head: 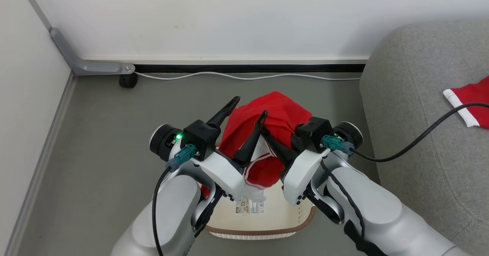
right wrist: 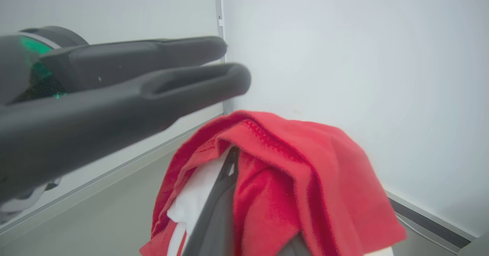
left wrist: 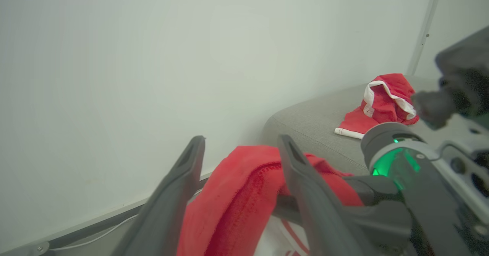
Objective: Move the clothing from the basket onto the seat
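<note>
A bright red garment with white trim (head: 279, 114) hangs bunched above the cream basket (head: 267, 231), whose label shows inside. My right gripper (head: 272, 138) is shut on this clothing, and the cloth drapes over its fingers (right wrist: 225, 183). My left gripper (head: 247, 110) stands open just left of the bundle, one finger against the red cloth and the other free. In the left wrist view the red cloth (left wrist: 237, 195) lies between the spread fingers (left wrist: 191, 160). Another red and white piece (head: 471, 101) lies on the grey seat (head: 420, 141) at the right.
The basket sits on a grey floor (head: 103, 145) in a corner, with white walls behind and to the left. A white cable (head: 244, 76) runs along the skirting. A grey bracket with a black caster (head: 128, 81) is at the back left. A black cable (head: 420, 135) crosses the seat.
</note>
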